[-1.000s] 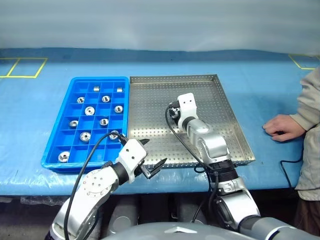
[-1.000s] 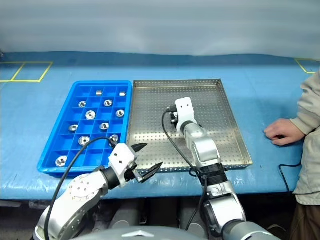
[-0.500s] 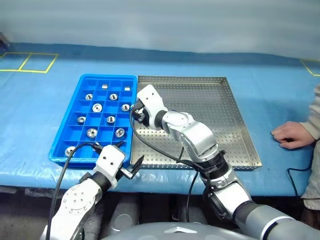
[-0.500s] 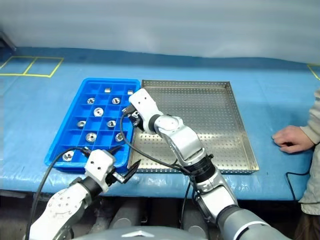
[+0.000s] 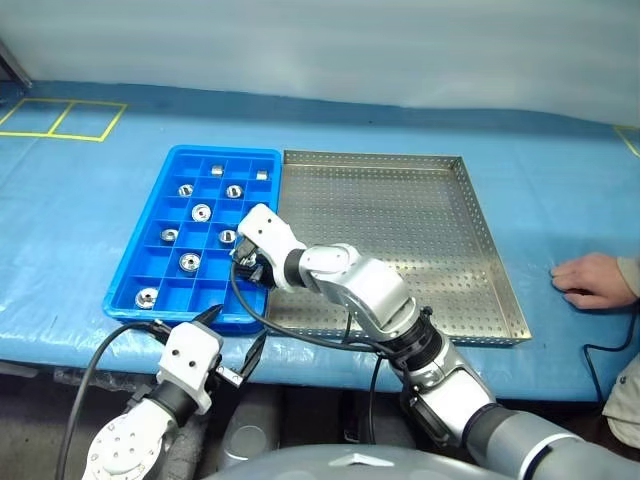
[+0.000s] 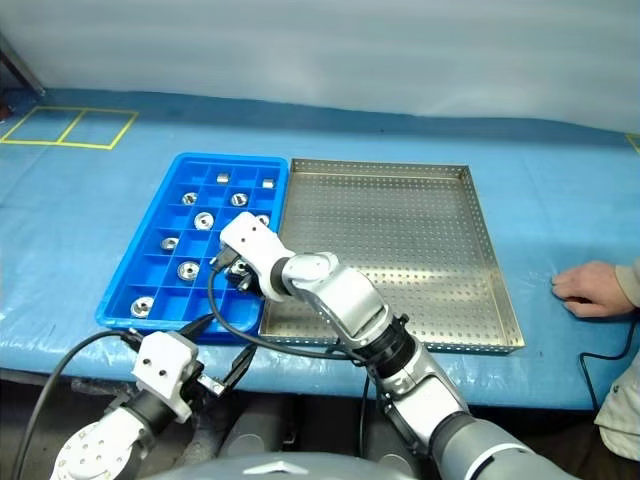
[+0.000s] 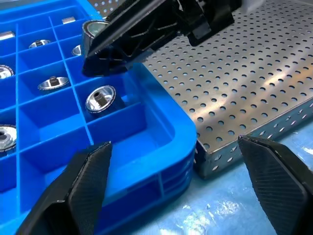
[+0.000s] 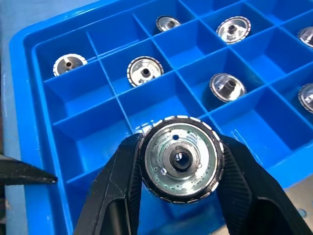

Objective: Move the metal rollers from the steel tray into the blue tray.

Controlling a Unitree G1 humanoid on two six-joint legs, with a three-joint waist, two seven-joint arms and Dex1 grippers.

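Item: right claw. Closed on one metal roller, which is held by its knurled flange between the two black fingers, bore facing the wrist camera. Since a second ago the claw has been carried from the middle of the steel tray, across its left rim, to the near right part of the blue tray; it is now seen over the compartments there.

Item: left claw. Jaws spread wide, nothing held. It has been drawn back from the steel tray's near left corner and is now held off the near edge of the desk, just short of the blue tray's front wall.

Item: the metal rollers. About nine are counted lying in separate compartments of the blue tray, each apart from the others. The steel tray's perforated floor is seen bare; the part behind the right arm cannot be checked, so a hidden roller is possible.

Item: person's hand. Rested on the desk, right of the steel tray, well apart from the work.

Status: the carried roller is judged to be the last one, or near it. Placement is not yet done; an empty compartment lies under the claw, and release is what remains.
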